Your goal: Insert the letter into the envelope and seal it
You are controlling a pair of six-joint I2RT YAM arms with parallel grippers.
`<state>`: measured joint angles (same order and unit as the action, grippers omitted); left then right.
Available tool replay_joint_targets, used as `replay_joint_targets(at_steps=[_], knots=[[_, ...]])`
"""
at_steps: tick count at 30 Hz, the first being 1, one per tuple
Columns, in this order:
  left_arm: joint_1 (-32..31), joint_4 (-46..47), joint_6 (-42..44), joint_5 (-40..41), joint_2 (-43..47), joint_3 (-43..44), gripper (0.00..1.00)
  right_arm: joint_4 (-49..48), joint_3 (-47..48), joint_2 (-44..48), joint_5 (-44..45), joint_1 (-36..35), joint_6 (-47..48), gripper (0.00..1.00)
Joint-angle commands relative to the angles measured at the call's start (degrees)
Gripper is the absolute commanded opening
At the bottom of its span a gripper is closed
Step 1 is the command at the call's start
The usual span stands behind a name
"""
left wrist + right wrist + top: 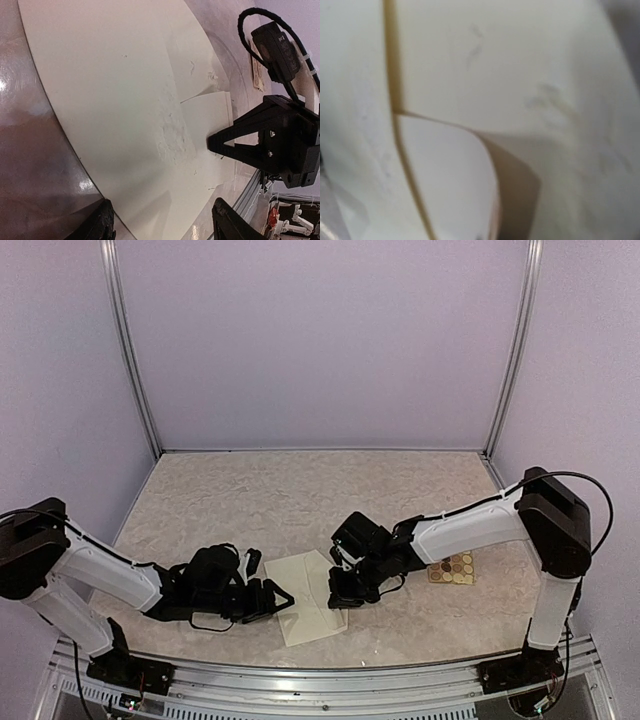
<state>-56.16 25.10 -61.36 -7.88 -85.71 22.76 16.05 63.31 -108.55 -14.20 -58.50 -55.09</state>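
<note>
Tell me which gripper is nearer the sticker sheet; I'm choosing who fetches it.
Right. The right gripper is at the envelope edge facing the sticker sheet; the left gripper is at its opposite edge.

Top view: soft, even light, sharp. Left wrist: glare on desk (20, 125) at 9 o'clock, shadow toward 7. Right wrist: envelope (520, 65) badly blurred, too close.

Lilac walls (320, 340), metal corner posts (130, 350); marbled beige tabletop (300, 490)

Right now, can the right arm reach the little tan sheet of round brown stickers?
Probably yes: the tan sticker sheet lies uncovered beside the right arm, though its jaws are at the cream paper envelope.
</note>
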Motion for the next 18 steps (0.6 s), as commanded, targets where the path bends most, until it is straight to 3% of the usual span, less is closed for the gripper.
replay_joint_targets(at_steps=[1, 12, 18], knots=[[0.22, -1.45, -0.43, -1.51, -2.33, -1.27, 0.63, -2.07, 0.92, -1.67, -2.06, -0.34, 0.15, 0.0], [0.13, -0.41, -0.34, -1.79, -3.23, -1.06, 0.63, -11.31, -1.51, -2.41, -6.5, -0.34, -0.84, 0.0], [0.07, -1.88, -0.14, -0.55, -2.19, -0.89, 0.63, -9.44, -0.66, -1.53, -5.47, -0.4, 0.56, 0.0]])
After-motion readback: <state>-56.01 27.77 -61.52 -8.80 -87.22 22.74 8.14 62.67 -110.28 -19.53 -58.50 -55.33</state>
